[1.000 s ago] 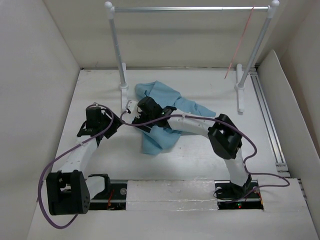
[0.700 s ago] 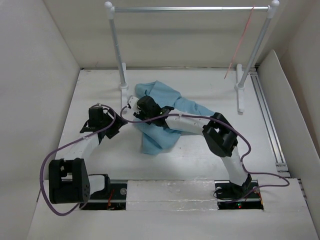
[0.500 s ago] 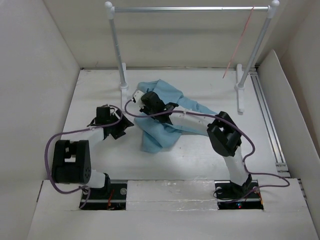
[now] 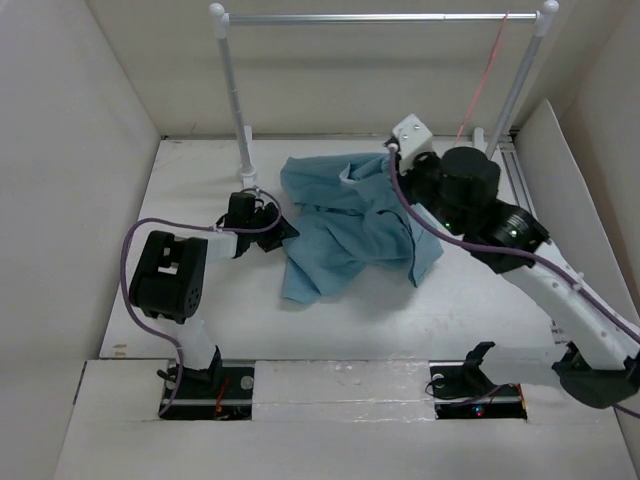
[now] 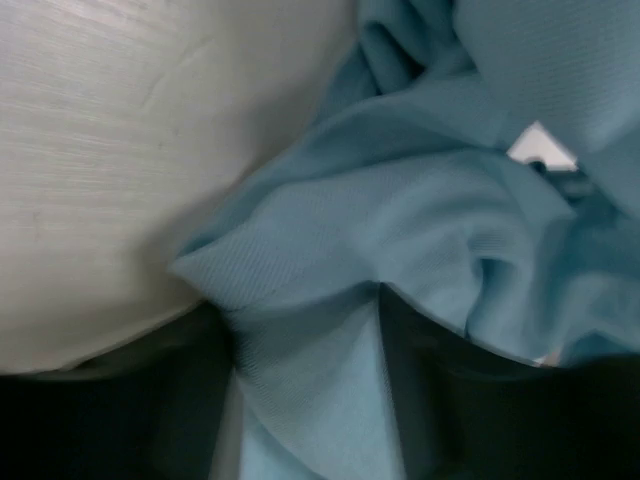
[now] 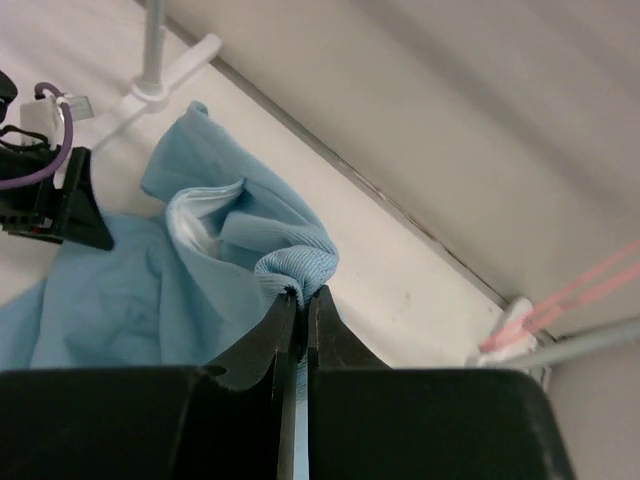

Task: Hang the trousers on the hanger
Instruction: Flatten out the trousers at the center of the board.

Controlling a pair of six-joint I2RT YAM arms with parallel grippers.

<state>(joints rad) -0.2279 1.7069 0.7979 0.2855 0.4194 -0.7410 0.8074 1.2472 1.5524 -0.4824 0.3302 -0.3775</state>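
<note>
Raised and swung rightward, right arm's (image 4: 470, 195) jaws pinch trousers (image 4: 340, 215).

The top view looks down from above and behind the arm bases, taking in the whole surface (image 4: 360, 320) up to the back wall. The left wrist view sits right against the trousers (image 5: 400, 250). The right wrist view looks from higher, past the right pincer (image 6: 300, 296), at the same cloth and the hanger (image 6: 570, 292).

One pair of light blue soft cloth trousers (image 4: 345, 225), one thin pink-red wire hanger (image 4: 483, 80), one silver metal rail (image 4: 380, 17) and two white robot arms (image 4: 222, 240) (image 4: 560, 290) are counted.
</note>
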